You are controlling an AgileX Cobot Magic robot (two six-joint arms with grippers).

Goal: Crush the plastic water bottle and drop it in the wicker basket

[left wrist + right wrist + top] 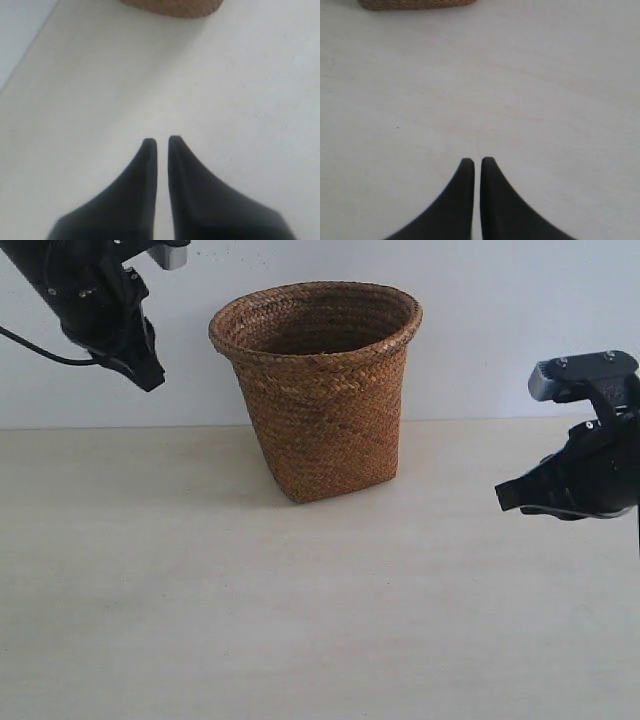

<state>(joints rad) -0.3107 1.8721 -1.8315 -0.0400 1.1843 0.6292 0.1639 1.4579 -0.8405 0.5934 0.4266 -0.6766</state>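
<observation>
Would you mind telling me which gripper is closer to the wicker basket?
Left, apparently. The left gripper hangs beside the wicker basket at rim height; the right gripper sits lower and farther off on the opposite side.

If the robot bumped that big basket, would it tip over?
Probably easily: the wicker basket has a wide rim over a narrower base, so it looks top-heavy. Woven wicker is likely light, so a nudge might slide it across the smooth table.

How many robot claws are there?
2. The left gripper is up high, left of the wicker basket in the exterior view. The right gripper is lower, over the table on the basket's right. None look hidden.
</observation>
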